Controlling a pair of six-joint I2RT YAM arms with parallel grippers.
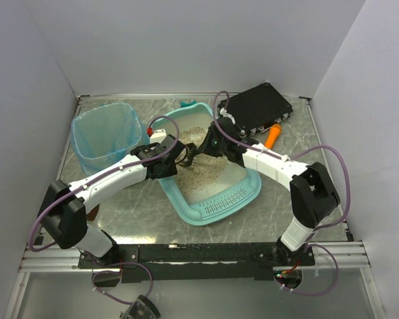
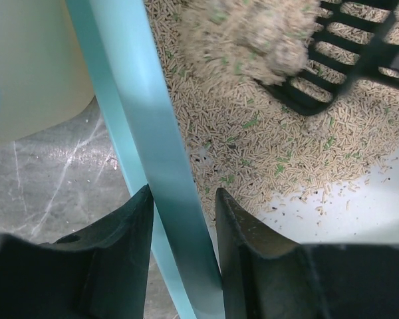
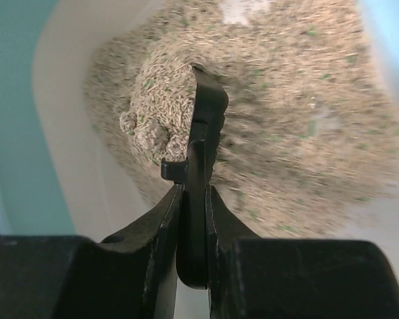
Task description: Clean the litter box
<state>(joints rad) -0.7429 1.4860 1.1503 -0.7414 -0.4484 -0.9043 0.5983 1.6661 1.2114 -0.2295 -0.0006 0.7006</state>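
Note:
The teal litter box sits mid-table with its slotted lip toward me and beige litter inside. My left gripper is shut on the box's left rim; in the left wrist view the rim fills the gap between the fingers. My right gripper is shut on the handle of a black slotted scoop, held over the litter. A clump of litter rests on the scoop. The scoop and clump also show in the left wrist view.
A white bin lined with a blue bag stands just left of the box. A black case lies at the back right, with an orange object beside it. A small teal item lies behind the box. Walls enclose the table.

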